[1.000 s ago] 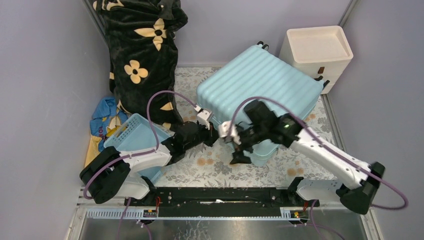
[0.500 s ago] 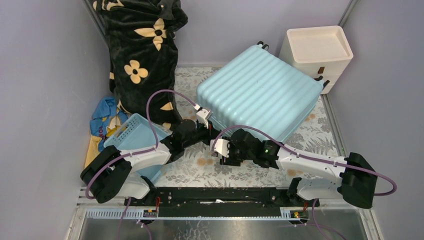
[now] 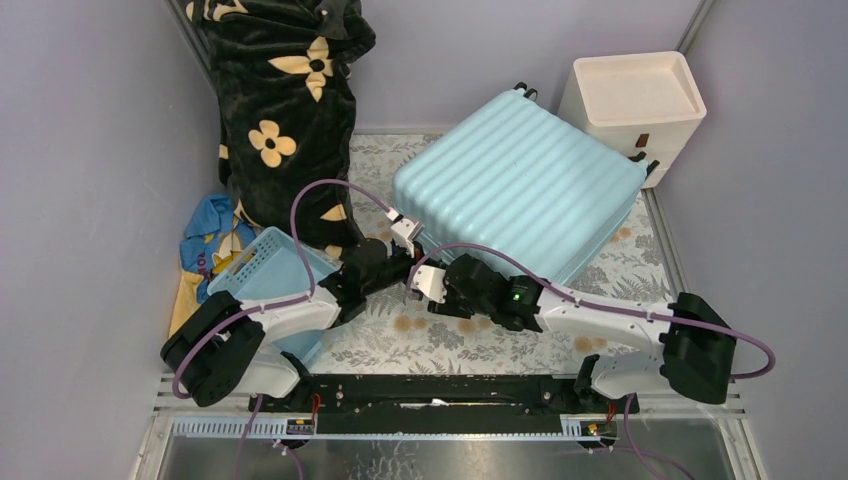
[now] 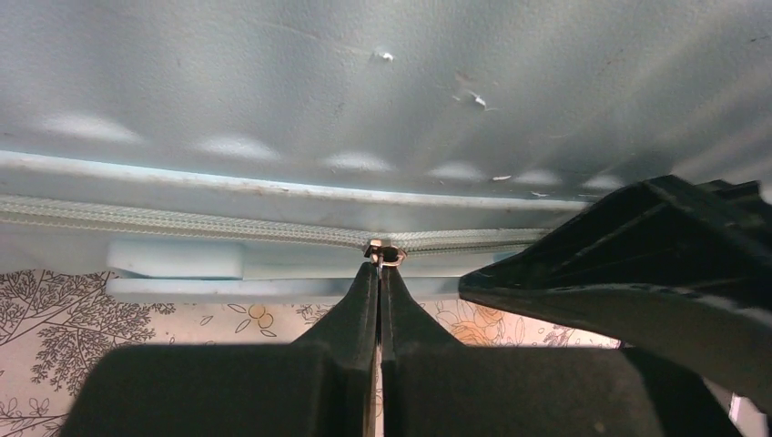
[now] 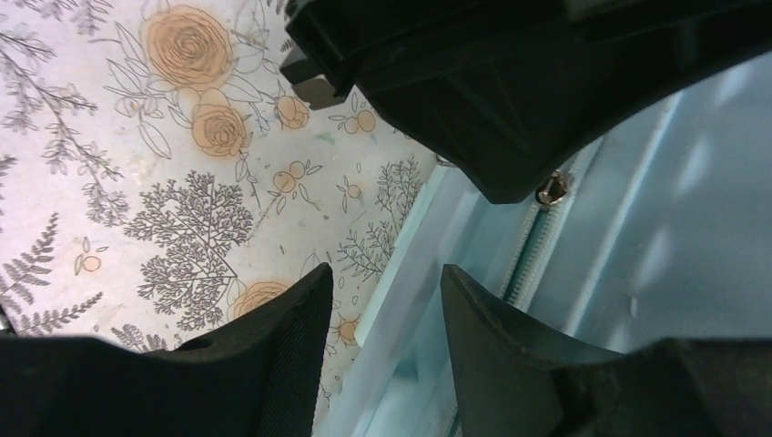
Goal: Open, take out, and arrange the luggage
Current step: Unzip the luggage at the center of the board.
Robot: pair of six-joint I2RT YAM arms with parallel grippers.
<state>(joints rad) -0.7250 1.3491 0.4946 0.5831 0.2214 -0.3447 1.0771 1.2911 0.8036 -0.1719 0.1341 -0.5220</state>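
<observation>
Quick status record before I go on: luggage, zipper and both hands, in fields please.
luggage: closed, ribbed shell up, lying on the floral cloth
zipper pull: on the near edge seam, pinched between fingertips
left hand: shut on the zipper pull
right hand: open, empty, low beside the left hand at the same edge
contents: none taken out

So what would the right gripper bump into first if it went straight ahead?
The right gripper, open, would probably meet the left gripper, shut on the zip pull just ahead. The suitcase edge lies close beneath, so I can't be sure.
</observation>
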